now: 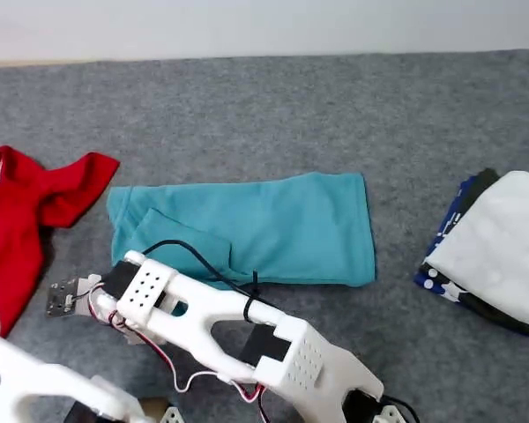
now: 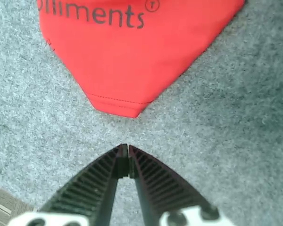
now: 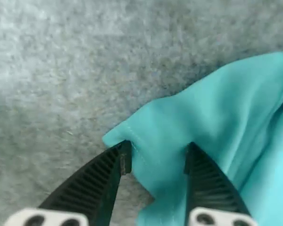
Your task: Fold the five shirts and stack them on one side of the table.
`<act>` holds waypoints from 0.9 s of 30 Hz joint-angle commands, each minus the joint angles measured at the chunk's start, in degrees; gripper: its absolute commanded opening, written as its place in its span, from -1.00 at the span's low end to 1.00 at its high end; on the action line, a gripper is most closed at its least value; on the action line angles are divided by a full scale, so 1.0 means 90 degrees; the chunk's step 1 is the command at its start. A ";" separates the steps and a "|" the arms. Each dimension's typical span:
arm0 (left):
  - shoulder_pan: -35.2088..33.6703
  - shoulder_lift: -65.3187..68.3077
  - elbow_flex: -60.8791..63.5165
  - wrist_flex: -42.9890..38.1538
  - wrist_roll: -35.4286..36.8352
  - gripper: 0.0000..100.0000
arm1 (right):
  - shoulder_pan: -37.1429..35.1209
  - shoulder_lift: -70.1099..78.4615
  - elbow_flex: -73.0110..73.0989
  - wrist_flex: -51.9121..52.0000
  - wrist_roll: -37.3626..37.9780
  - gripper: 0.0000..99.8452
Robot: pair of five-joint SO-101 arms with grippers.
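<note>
Currently the teal shirt lies mid-table, folded into a flat, soft-knit rectangle. Its long axis runs side to side, one narrow end pointing toward the crumpled red shirt, the other toward the folded stack, which is white on top. My right gripper is released, and a stitched hem corner of the teal cloth sits between its ribbed black jaws. My left gripper is clenched on nothing above the grey felt table, near a pointed red hem.

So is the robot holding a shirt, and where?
Not yet. The right gripper is open around a corner of the teal shirt; the left gripper is shut on nothing.
</note>
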 commanded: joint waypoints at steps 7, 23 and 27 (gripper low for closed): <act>0.0010 -0.0156 -0.0024 -0.0098 -0.0059 -0.98 | 0.0376 -0.0523 -0.0107 0.0054 0.0225 -0.98; 0.0010 -0.0156 -0.0024 -0.0098 -0.0059 -0.98 | 0.1646 -0.1509 -0.0107 -0.1275 0.0694 -0.98; 0.0010 -0.0147 -0.0015 -0.0098 -0.0059 -0.98 | 0.1851 -0.1411 -0.0107 -0.1812 0.0889 -0.98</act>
